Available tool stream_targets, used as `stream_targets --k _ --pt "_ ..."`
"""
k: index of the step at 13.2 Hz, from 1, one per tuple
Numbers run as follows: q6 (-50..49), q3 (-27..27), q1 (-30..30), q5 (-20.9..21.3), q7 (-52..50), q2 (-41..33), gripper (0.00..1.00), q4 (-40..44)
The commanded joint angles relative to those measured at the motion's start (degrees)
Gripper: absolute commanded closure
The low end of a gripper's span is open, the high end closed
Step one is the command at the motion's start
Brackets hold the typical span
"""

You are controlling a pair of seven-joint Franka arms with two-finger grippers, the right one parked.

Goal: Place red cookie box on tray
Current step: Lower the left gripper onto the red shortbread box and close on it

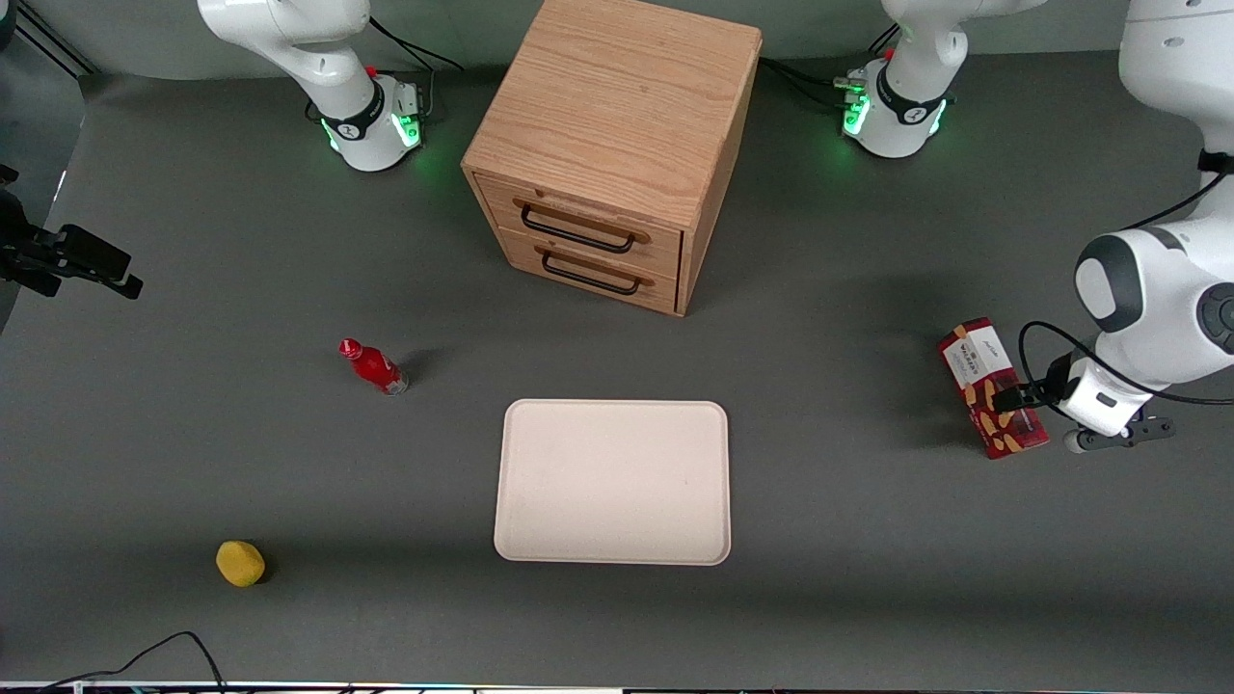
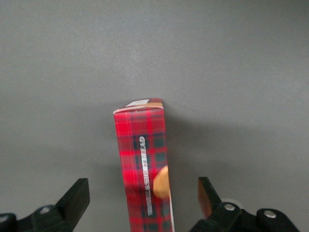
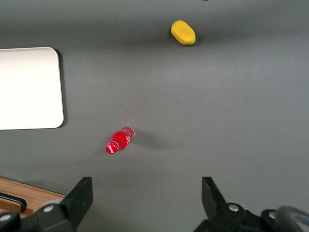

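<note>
Red cookie box: a long, slim carton in dark red plaid with tan cookie pictures and a white label band at the end farther from the front camera. It rests on the dark grey surface toward the working arm's end, well apart from the tray.

Box, seen from the wrist: the red cookie box shows a narrow plaid side face with a silver line of print and one tan cookie picture; it seems to stand on its thin edge, which offers two broad flat faces for a sideways pinch.

End effector: the left arm's black two-finger end effector is at the near part of the box, fingers spread wide, still above the carton with no contact. The pose looks meant to line the pads up with the broad faces before squeezing.

Tray: a large, flat, cream-beige rectangular tray with rounded corners and a low rim, nearer the front camera than the drawer unit, with nothing on it. It is much wider than the box, so the placing should be forgiving.

Step in hand: apparently the grasp; the box is not yet gripped or lifted.

Risk: a thin carton on edge may tip if one finger touches first.

Other things: a light wooden two-drawer cabinet, a small red bottle and a yellow rounded object lie clear of the likely path.
</note>
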Motion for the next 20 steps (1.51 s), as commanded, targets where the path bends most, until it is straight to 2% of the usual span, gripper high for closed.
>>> stream_targets --k 1,6,7,9,11,15,20 --pt "1.32 -0.33 0.54 -1.39 -0.41 1.71 0.0 -0.17" --pt "5.97 -0.33 0.19 -2.62 -0.5 1.1 0.0 -4.74" --pt "6.24 -0.33 0.1 -2.62 -0.5 1.01 0.03 -5.01" --pt "6.24 -0.42 0.02 -2.62 -0.5 0.92 0.16 -5.36" --pt "6.24 -0.42 -0.16 -2.53 -0.85 0.31 0.37 -6.06" --pt "5.45 -0.51 -0.16 -2.44 -0.59 -0.4 1.0 -6.42" --pt "0.02 -0.68 -0.51 -2.44 -0.68 -3.81 1.0 -5.98"
